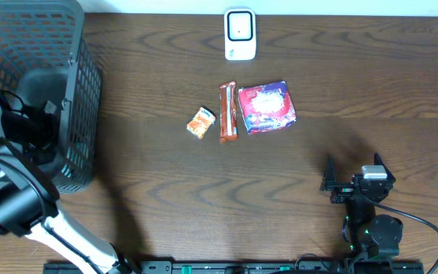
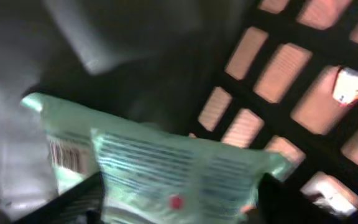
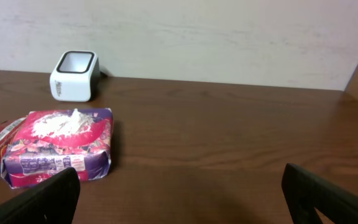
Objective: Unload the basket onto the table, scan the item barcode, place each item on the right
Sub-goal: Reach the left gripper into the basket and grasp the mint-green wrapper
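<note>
My left arm (image 1: 21, 122) reaches down into the dark mesh basket (image 1: 82, 91) at the table's left. In the left wrist view a pale green packet (image 2: 166, 168) with printed lines and a barcode (image 2: 67, 155) lies between the fingers of my left gripper (image 2: 179, 202); the blur hides whether the pads press on it. The white barcode scanner (image 1: 239, 34) stands at the back middle and also shows as the scanner (image 3: 74, 74). My right gripper (image 1: 352, 171) rests open and empty at the front right, also seen as the right gripper (image 3: 179, 199).
Mid-table lie a small orange packet (image 1: 201, 122), a red bar (image 1: 228, 112) and a purple-red pack (image 1: 266, 106), the pack (image 3: 61, 146) showing ahead-left of the right gripper. The basket's mesh wall (image 2: 278, 81) is close to the right of the left gripper.
</note>
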